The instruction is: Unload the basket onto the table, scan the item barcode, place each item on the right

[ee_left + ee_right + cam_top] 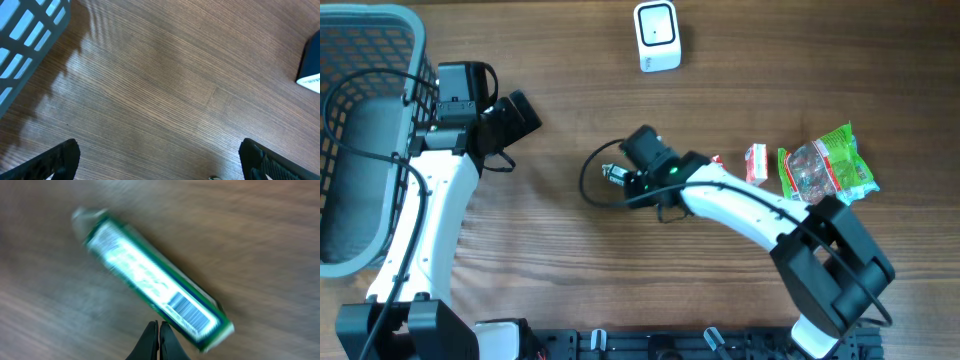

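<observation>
A long green-edged pack (155,282) lies slanted on the wooden table, its white face and barcode (189,311) turned up, blurred in the right wrist view. My right gripper (159,330) is shut with its fingers pressed together and nothing between them. The pack's lower end lies just right of the tips. From overhead the pack (610,174) is a small shape at the tip of the right gripper (624,178), mid-table. The white scanner (657,36) stands at the back. My left gripper (162,167) hangs open over bare wood beside the basket.
A grey mesh basket (415,60) fills the left side, and its corner (30,30) shows in the left wrist view. A small red-and-white packet (756,163) and a green candy bag (825,165) lie at the right. A dark-and-white object (310,65) sits at the left wrist view's edge.
</observation>
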Available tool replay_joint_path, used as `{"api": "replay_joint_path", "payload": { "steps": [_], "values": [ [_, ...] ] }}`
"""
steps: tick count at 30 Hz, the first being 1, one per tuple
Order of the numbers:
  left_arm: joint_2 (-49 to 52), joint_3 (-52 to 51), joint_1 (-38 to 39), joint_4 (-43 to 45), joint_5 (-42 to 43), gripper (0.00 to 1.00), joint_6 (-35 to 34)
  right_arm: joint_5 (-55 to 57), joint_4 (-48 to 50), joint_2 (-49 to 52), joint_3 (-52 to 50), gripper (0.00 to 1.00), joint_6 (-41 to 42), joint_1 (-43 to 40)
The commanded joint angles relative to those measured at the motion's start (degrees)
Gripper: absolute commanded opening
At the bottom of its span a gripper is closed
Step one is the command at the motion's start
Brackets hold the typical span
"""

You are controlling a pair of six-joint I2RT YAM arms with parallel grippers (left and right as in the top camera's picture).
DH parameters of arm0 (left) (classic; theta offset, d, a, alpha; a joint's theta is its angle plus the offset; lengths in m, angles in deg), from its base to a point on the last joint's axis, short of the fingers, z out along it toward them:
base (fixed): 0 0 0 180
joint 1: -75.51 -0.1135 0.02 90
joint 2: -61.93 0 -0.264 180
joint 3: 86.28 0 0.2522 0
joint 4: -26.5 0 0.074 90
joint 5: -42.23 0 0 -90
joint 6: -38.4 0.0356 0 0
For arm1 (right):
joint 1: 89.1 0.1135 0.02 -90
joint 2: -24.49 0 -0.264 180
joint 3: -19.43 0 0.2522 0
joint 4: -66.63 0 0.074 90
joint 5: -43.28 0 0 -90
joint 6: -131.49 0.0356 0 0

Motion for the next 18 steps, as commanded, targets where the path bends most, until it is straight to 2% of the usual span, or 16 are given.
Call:
{"api": "replay_joint_path", "payload": {
  "steps": [1,4,7,8,11,16,18],
  "values": [
    [-0.37,0.74,-0.22,0.09,-0.37,1.00,-0.11,1.81,0.20,-0.63,-0.46,0.04,0.83,-5.73],
    [-0.37,0.74,-0.22,0.09,-0.37,1.00,-0.11,-0.37,3.65,-0.63,-0.46,0.05,-2.75,-11.34],
    [-0.37,0.74,-0.22,0.09,-0.37,1.00,-0.11,-13.31,2.82,-0.63,-0.46,0.09,-3.50,-12.68],
    [-0.37,0.74,-0.22,0.09,-0.37,1.00,-0.11,-16.24,1.46,-0.63,-0.46,0.04,-3.02,-12.37],
    [-0.37,0.74,-0.22,0.09,-0.37,1.00,-0.11,-18.80,-6.67,-0.63,-0.68,0.04,11.34,-11.15],
    [-0.37,0.74,-0.22,0.09,-0.37,1.00,-0.11,-11.85,-3.45,-0.09,-2.51,0.04,14.69,-6.69],
    [-0.37,0.74,-0.22,0.09,-0.37,1.00,-0.11,-10.60,2.62,0.90,-2.51,0.04,17.29,-3.67]
  ]
}}
